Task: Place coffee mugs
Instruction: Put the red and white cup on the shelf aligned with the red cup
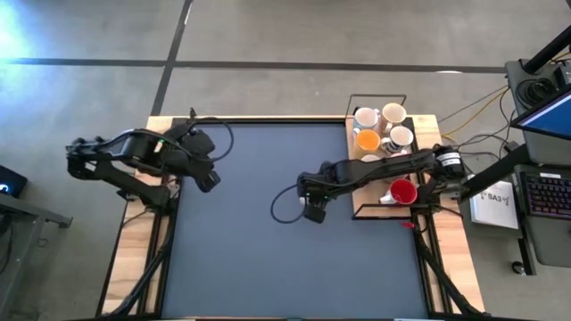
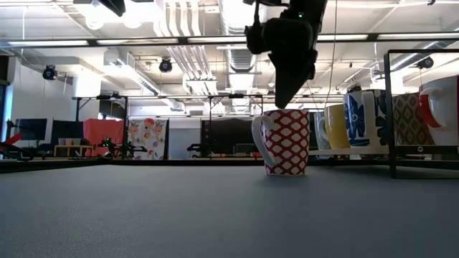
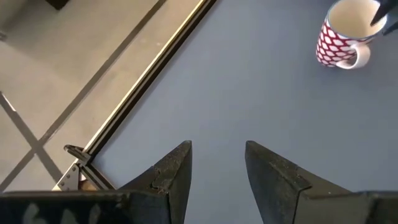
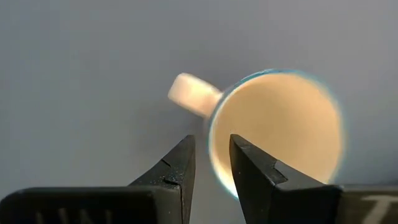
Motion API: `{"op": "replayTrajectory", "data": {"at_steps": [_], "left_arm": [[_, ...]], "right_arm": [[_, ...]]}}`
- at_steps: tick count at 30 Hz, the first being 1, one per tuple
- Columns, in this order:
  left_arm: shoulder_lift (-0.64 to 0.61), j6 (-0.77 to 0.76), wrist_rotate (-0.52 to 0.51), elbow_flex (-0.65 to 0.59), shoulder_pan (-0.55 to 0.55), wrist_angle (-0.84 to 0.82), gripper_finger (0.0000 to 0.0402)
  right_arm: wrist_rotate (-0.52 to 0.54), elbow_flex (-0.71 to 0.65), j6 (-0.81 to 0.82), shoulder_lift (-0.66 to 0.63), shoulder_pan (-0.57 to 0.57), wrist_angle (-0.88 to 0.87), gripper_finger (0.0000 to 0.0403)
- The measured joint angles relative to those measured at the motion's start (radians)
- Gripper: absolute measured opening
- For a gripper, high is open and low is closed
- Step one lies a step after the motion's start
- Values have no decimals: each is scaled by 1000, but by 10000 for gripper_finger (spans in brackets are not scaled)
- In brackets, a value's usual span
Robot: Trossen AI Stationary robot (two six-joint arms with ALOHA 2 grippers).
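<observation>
A mug with a red-and-white pattern (image 2: pixel 285 141) stands upright on its base near the middle of the grey table; it also shows in the left wrist view (image 3: pixel 343 34). In the high view my right gripper (image 1: pixel 314 209) hides it. My right gripper (image 2: pixel 281 100) points down at the mug's rim, open by a narrow gap. In the right wrist view (image 4: pixel 211 158) its fingers straddle the rim beside the handle (image 4: pixel 193 93). My left gripper (image 1: pixel 207 174) waits open over the table's left side, holding nothing (image 3: pixel 217 158). My right gripper comes from above, pointing down, with one finger (image 4: pixel 245 165) over the mug's inside and the other outside the rim (image 4: pixel 212 146) next to the handle. Whether either finger touches the rim I cannot tell. The mug stands upright on the table.
A black wire rack (image 1: pixel 350 105) at the table's right far corner holds several mugs: white ones (image 1: pixel 393 113), an orange one (image 1: pixel 368 139) and a red one (image 1: pixel 403 192). In the low view its frame (image 2: pixel 391 107) stands just right of the patterned mug. Bare grey mat spreads across the middle and left (image 1: pixel 259 259).
</observation>
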Motion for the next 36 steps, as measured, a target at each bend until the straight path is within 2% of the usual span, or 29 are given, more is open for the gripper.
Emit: {"op": "replayTrajectory", "data": {"at_steps": [3,9,14,17,22,27,31,36], "left_arm": [[-14,-1,0,0,0,0,132],[-25,-1,-14,0,0,1,132],[-22,-1,-30,0,0,1,132],[-19,-2,-33,0,0,1,132],[-18,-17,-34,0,0,1,132],[-18,-28,-34,0,0,1,132],[-18,-46,-35,0,0,1,132],[-18,-64,-35,0,0,1,132]], "right_arm": [[-54,0,-8,24,0,0,93],[0,0,-74,57,-2,-3,96],[-1,0,-128,86,-18,-9,91],[-19,0,-142,104,-28,-7,75],[-72,0,-153,111,-34,-33,21],[-128,0,-144,85,-33,-122,17],[-124,0,-98,37,-32,-205,16],[-122,0,-45,-35,-33,-219,15]]}}
